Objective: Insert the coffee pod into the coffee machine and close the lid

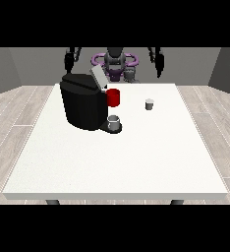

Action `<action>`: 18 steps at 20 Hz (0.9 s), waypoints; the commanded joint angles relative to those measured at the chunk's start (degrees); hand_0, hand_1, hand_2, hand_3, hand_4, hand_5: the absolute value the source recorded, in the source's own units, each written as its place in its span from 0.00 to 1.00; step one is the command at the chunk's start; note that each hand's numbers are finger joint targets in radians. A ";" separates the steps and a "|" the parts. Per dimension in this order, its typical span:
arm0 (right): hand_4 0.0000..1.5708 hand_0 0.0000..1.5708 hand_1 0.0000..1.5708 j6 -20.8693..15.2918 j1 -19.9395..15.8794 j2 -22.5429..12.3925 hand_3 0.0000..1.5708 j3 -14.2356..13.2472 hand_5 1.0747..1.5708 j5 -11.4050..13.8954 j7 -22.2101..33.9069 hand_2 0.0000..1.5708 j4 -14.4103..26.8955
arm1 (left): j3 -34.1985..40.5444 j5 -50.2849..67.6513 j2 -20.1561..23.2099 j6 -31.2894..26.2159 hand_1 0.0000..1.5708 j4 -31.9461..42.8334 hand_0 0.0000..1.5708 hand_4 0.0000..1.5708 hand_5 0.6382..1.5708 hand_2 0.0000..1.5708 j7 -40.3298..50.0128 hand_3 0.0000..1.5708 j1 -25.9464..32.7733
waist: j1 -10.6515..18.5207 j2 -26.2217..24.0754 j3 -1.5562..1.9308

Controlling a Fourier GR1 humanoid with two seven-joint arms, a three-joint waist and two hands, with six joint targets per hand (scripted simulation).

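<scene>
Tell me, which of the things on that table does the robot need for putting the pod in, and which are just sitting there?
Needed:
coffee pod, alone on the white table
black coffee machine, with its lid raised
red pod holder on the machine

Just there:
grey cup on the machine's tray

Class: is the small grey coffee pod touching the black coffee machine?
Apart. The front view shows bare white table between the small grey coffee pod and the black coffee machine.

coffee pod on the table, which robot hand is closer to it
Left. The coffee pod sits nearer the robot hand at the view's right, raised behind it; the robot hand at the view's left hangs beyond the coffee machine.
</scene>
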 commanded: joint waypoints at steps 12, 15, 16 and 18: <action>0.00 0.00 0.00 -9.52 -1.59 1.33 0.00 -2.60 1.00 7.23 -1.35 0.00 4.63 | -5.01 -12.72 11.15 -7.97 0.00 -1.00 0.00 0.00 1.00 0.00 -9.98 0.00 2.01 | 0.55 0.48 0.29; 0.00 0.00 0.00 -10.45 -3.93 2.22 0.00 -0.07 1.00 9.32 3.20 0.00 1.93 | -0.82 -13.17 15.48 -9.64 0.00 3.60 0.00 0.00 1.00 0.00 -9.43 0.00 -2.30 | -1.30 2.28 0.27; 0.00 0.00 0.00 -9.03 -1.98 2.05 0.00 0.79 1.00 9.01 2.00 0.00 1.01 | -1.20 -14.06 15.49 -9.72 0.00 4.94 0.00 0.00 1.00 0.00 -6.79 0.00 -2.87 | -3.36 1.92 0.28; 0.00 0.00 0.00 -8.52 -4.58 2.15 0.00 0.58 1.00 8.31 3.20 0.00 1.62 | 0.29 -14.51 17.49 -10.78 0.00 5.74 0.00 0.00 1.00 0.00 -2.98 0.00 -7.32 | -3.99 3.39 0.29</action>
